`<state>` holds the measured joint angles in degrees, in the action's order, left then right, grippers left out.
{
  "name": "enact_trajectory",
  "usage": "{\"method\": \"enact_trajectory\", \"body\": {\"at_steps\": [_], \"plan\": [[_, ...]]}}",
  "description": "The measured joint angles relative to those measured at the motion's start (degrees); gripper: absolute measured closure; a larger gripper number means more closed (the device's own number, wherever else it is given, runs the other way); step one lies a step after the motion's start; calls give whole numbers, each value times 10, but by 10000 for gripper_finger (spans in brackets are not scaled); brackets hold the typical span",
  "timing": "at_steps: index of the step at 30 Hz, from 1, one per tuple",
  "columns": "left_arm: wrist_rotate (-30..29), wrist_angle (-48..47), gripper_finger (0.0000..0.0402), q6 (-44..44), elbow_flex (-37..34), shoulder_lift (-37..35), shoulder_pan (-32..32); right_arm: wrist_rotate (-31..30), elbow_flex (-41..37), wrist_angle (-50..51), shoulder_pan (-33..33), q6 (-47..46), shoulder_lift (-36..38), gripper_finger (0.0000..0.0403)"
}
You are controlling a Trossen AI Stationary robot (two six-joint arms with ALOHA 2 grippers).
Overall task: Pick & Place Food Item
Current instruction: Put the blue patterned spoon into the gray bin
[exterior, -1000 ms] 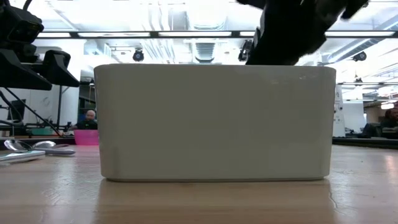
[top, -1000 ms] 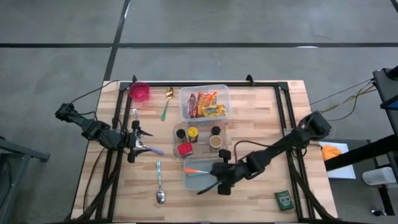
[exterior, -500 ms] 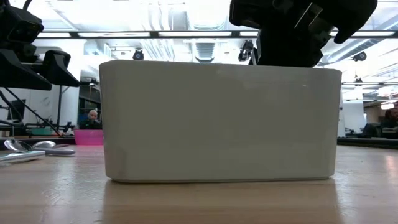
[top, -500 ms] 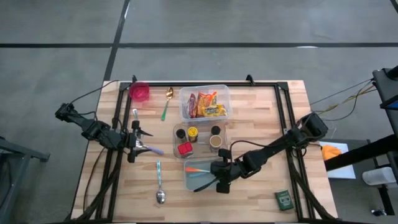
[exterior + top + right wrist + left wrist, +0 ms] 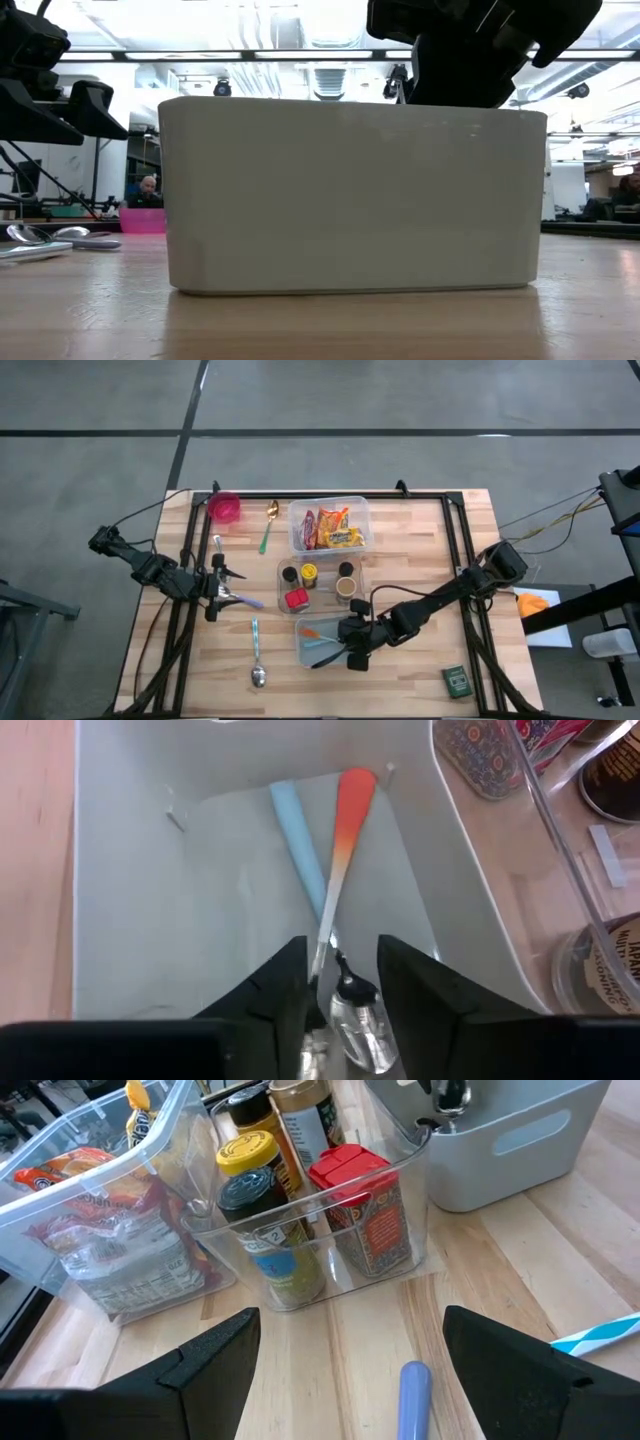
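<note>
A clear tub (image 5: 362, 510) at the table's far middle holds the food, several snack packets (image 5: 333, 528). My right gripper (image 5: 340, 990) reaches down into the pale grey bin (image 5: 300, 652) near the front edge. It is open, one finger on either side of the bowl end (image 5: 352, 1020) of an orange-handled spoon (image 5: 347, 820). The spoon lies on the bin's floor, across a light blue handle (image 5: 296, 835). In the low view the bin's near wall (image 5: 350, 195) hides its inside. My left gripper (image 5: 225, 592) waits open at the table's left, over a purple handle (image 5: 415, 1385).
A clear tray (image 5: 322, 582) of spice jars stands between the tub and the bin. A pink cup (image 5: 225, 508) and a green-handled spoon (image 5: 267, 528) lie at the far left. A blue-handled spoon (image 5: 256, 655) lies left of the bin and a green box (image 5: 457, 680) at the front right.
My right gripper has sunk a little lower into the bin and edged toward the table's left. The bin has slid slightly sideways on the table.
</note>
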<state>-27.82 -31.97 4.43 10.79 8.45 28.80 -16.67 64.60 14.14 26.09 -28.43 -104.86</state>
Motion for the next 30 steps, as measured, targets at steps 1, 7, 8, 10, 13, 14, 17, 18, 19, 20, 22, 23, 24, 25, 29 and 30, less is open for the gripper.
{"method": "enact_trajectory", "body": {"at_steps": [1, 7, 8, 10, 13, 14, 17, 18, 19, 20, 22, 23, 24, 25, 29, 30], "plan": [[0, 0, 85, 0, 0, 0, 0, 0, 0, 0, 0, 1, 0, 278], [0, 0, 85, 0, 0, 0, 0, 0, 0, 0, 0, 4, 0, 274], [0, 0, 85, 0, 0, 0, 0, 0, 0, 0, 0, 4, 0, 274], [0, 0, 85, 0, 0, 0, 0, 0, 0, -1, 0, 4, 0, 274], [0, 0, 85, 0, 0, 0, 0, 0, -1, -2, 0, 5, 0, 273], [0, 0, 85, 0, 0, 0, 0, 0, -1, -3, 0, 5, 0, 273], [0, 0, 85, 0, 0, 0, 0, 0, -1, -14, 2, 11, 3, 273], [0, 0, 85, 0, 0, 0, 0, 0, -2, -24, 5, 21, 5, 273], [0, 0, 85, 0, 0, 0, 0, -3, -2, -33, 9, 33, 8, 273], [0, 0, 85, 0, 0, 0, 0, -12, -3, -42, 13, 45, 13, 273], [0, 0, 85, 0, 0, 0, 0, -22, -4, -64, 20, 61, 28, 273], [0, 0, 85, 0, 0, 0, 0, -33, -4, -75, 23, 63, 37, 273], [0, 0, 85, 0, 0, 0, 0, -43, -8, -82, 26, 63, 47, 273], [0, 0, 85, 0, 0, 0, 0, -51, -13, -92, 26, 66, 54, 273], [0, 0, 85, 0, 0, 0, 0, -58, -52, -152, 28, 101, 89, 273], [0, 0, 85, 0, 0, -1, 0, -58, -64, -180, 28, 110, 101, 273]]}}
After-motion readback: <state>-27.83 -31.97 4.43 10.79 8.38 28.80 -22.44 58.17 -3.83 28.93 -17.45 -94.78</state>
